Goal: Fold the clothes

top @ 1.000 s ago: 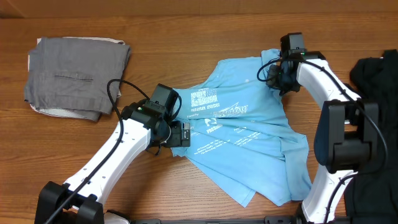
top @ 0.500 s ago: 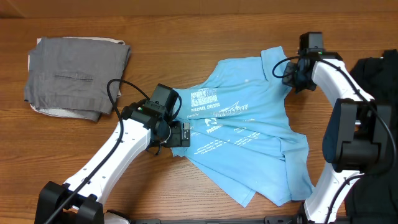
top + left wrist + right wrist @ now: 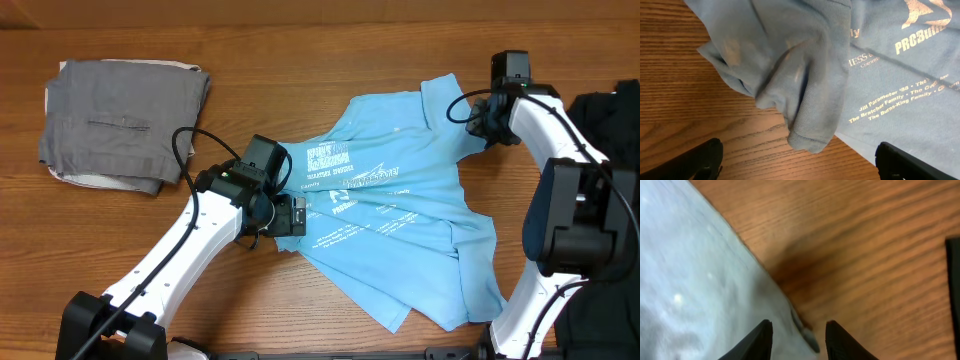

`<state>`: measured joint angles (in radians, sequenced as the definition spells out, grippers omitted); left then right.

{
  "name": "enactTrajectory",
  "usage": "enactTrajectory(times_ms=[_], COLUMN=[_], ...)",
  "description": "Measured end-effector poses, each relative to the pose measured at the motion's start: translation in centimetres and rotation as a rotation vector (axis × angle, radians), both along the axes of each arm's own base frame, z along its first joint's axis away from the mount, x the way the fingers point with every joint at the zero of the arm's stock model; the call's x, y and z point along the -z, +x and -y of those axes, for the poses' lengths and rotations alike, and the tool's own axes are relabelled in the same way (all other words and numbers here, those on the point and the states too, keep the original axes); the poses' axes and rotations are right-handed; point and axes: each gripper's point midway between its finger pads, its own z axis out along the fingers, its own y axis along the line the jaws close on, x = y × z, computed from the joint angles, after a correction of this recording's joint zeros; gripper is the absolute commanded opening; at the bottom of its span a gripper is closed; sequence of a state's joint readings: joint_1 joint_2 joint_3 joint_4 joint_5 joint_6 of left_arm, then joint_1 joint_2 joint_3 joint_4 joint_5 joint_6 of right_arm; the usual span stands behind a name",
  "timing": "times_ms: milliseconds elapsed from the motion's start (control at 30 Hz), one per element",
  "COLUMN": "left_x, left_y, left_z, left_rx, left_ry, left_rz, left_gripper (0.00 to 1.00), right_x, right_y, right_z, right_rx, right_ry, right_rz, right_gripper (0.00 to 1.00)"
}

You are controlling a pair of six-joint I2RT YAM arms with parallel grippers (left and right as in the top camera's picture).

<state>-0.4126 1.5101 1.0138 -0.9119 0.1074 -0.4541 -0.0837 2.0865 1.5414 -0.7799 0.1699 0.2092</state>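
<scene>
The shirt (image 3: pixel 400 215), a soft light-blue knit with its white lettering facing up, lies rumpled and skewed mid-right on the wood-grain worktop (image 3: pixel 300 60). The right arm hides part of its upper right edge. The right end effector (image 3: pixel 799 339) is partly open at the shirt's edge. The left end effector (image 3: pixel 807 161) is spread wide, with a bunched fold just ahead of it. A folded grey garment (image 3: pixel 120 125) lies far left.

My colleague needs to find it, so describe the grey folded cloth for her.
On the wooden table, look to the far left corner, past the left arm. The grey cloth lies there, folded into a flat rectangle, whereas the blue shirt in the middle is spread out and printed with white lettering.
</scene>
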Motion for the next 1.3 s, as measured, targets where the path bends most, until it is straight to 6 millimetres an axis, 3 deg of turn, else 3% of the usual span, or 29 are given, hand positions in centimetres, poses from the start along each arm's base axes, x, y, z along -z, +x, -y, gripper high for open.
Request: enactTrajectory(times_ms=[100,233,333,467,600,867,1033,1167,1233,1300], left_x=[0.0,0.0,0.0,0.0,0.0,0.0,-0.6,-0.8,-1.0,-1.5], left_y=[0.0,0.0,0.0,0.0,0.0,0.0,2.7,3.0,3.4,3.6], left_z=[0.0,0.0,0.0,0.0,0.0,0.0,1.2,1.3,2.0,3.3], left_rx=[0.0,0.0,0.0,0.0,0.0,-0.002,-0.052,-0.068,-0.046,0.011], left_ry=[0.0,0.0,0.0,0.0,0.0,-0.002,-0.057,-0.069,-0.101,-0.164], left_rz=[0.0,0.0,0.0,0.0,0.0,0.002,0.101,0.114,0.132,0.143], left_gripper=[1.0,1.0,1.0,1.0,1.0,1.0,1.0,1.0,0.76,0.42], right_x=[-1.4,-4.7,-6.4,-6.6,-6.5,-6.5,-6.5,-6.5,-6.5,-6.5], right_y=[0.1,1.0,0.5,-1.1,-2.1,-2.2,-2.2,-2.2,-2.2,-2.2], right_z=[-1.0,-3.4,-5.4,-7.6,-8.3,-8.3,-8.4,-8.4,-8.4,-8.4], right_rx=[-0.017,-0.062,-0.098,-0.133,-0.134,-0.133,-0.134,-0.134,-0.134,-0.134], right_ry=[0.061,0.184,0.255,0.309,0.336,0.343,0.344,0.344,0.345,0.345], right_rz=[-0.016,0.01,0.009,-0.053,-0.095,-0.098,-0.098,-0.098,-0.098,-0.098], right_gripper=[0.45,0.46,0.66,1.0,1.0,1.0,1.0,1.0,1.0,1.0])
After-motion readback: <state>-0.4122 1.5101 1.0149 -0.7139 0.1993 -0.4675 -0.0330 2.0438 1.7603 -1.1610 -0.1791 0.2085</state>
